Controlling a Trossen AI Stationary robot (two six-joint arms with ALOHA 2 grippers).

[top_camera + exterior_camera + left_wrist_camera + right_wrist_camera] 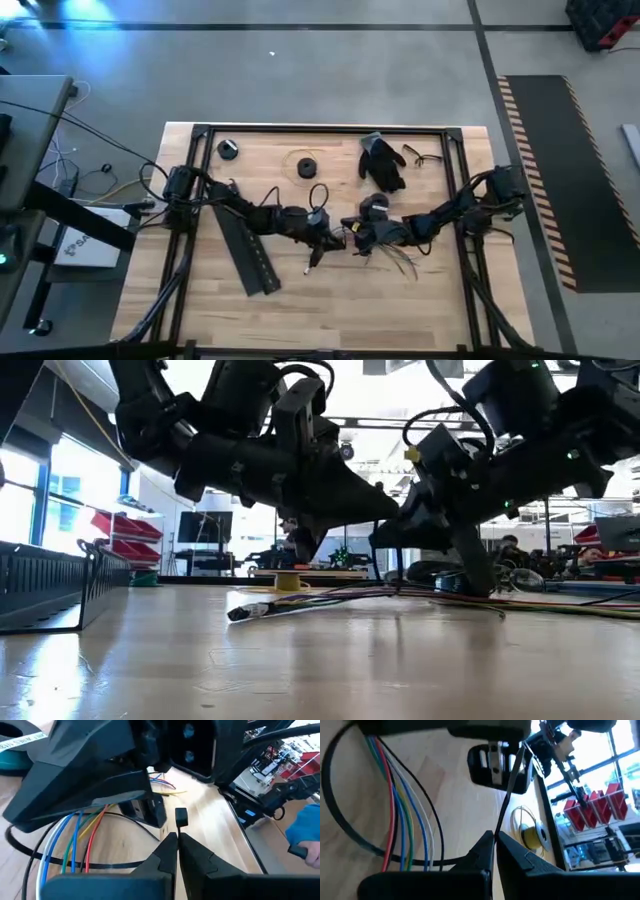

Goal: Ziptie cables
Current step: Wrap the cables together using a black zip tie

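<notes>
My two grippers crowd the tabletop [330, 300] centre over the cables [395, 262]; the black duct [245, 252] blocks left, front edge lies open.

Beneath my wooden table [330, 300] lies a grey concrete floor [300, 70], with a dark mat [590, 180] edged in striped tape on one side. Beyond me, bright windows [60, 490], red bins [125, 525], and a person's blue sleeve [305, 827].

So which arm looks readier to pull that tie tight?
Probably right: the right tool is shut on the thin black plastic zip tie strap looped round the thin coloured cables. The left tool sits shut close by.
</notes>
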